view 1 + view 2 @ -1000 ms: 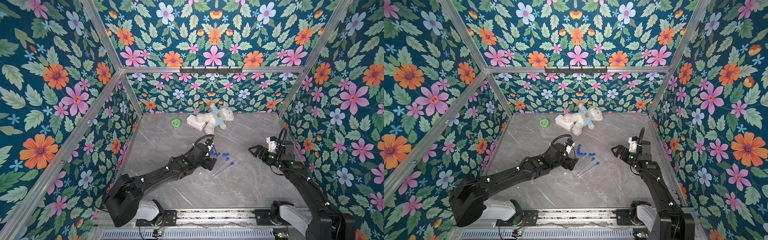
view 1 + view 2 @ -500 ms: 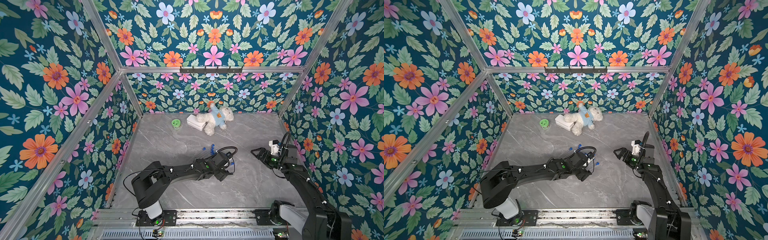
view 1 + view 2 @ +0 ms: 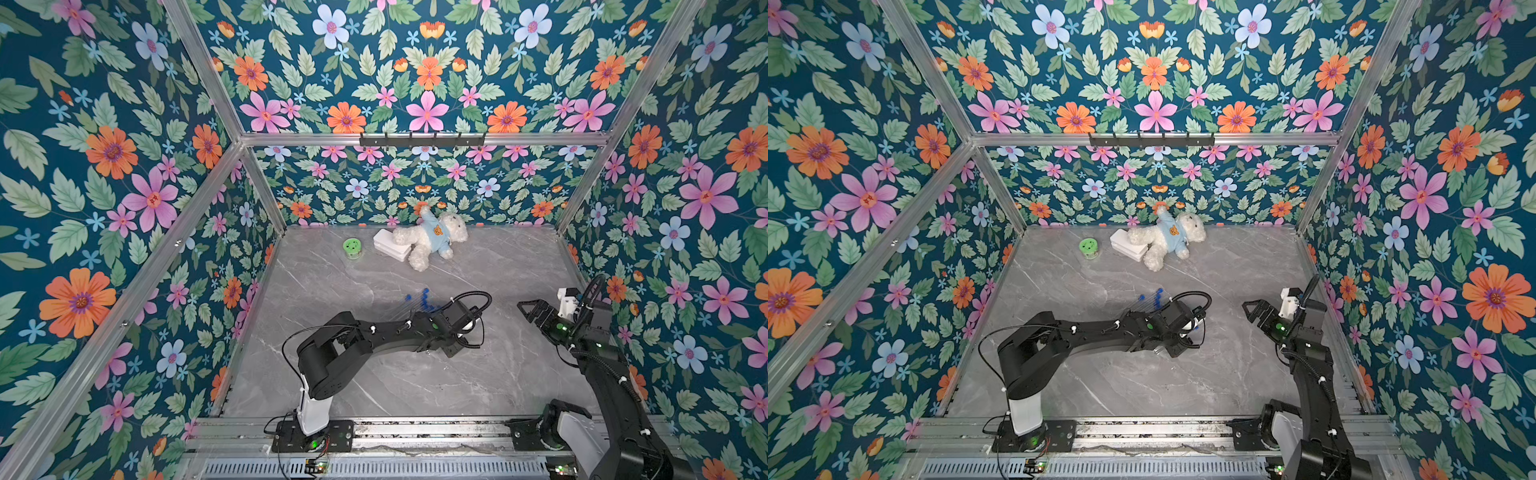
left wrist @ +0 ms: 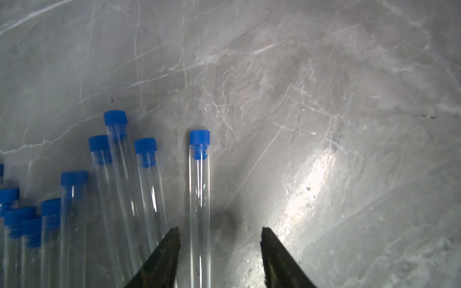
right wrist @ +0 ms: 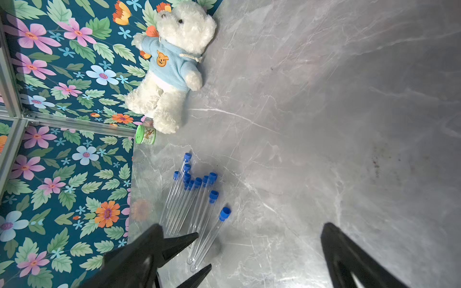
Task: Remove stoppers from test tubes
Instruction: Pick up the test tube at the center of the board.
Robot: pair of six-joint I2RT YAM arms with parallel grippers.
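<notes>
Left wrist view: left gripper [image 4: 220,249], jaws partly open, nothing clamped. They straddle one test tube [image 4: 199,199] that lies apart from the rest, its stopper [image 4: 199,137] seated at the far end. The glass sits nearer one finger than the other. The remaining test tubes [image 4: 122,174] are bunched just beside it, all plugged. Handling note: centre the jaws on the glass before closing, keep the near finger off the neighbouring tube, and grip lightly on the body so the blue end stays free.

Right wrist view: right gripper [image 5: 242,225], jaws at their widest, empty, well apart from the tubes. Dark fingertips, probably the left gripper's, flank the lone tube near its rounded end. Handling note: I judge this gripper will pull the plug, so the tube should come up off the table [image 5: 324,124] with the stopper turned toward it.

Top views: in both, the left arm [image 3: 374,332] lies low over the tubes and hides most of them. A few stoppers [image 3: 424,297] show beyond it. Teddy bear [image 3: 432,241], green pot [image 3: 352,247] and white box [image 3: 388,247] sit at the back, out of play.
</notes>
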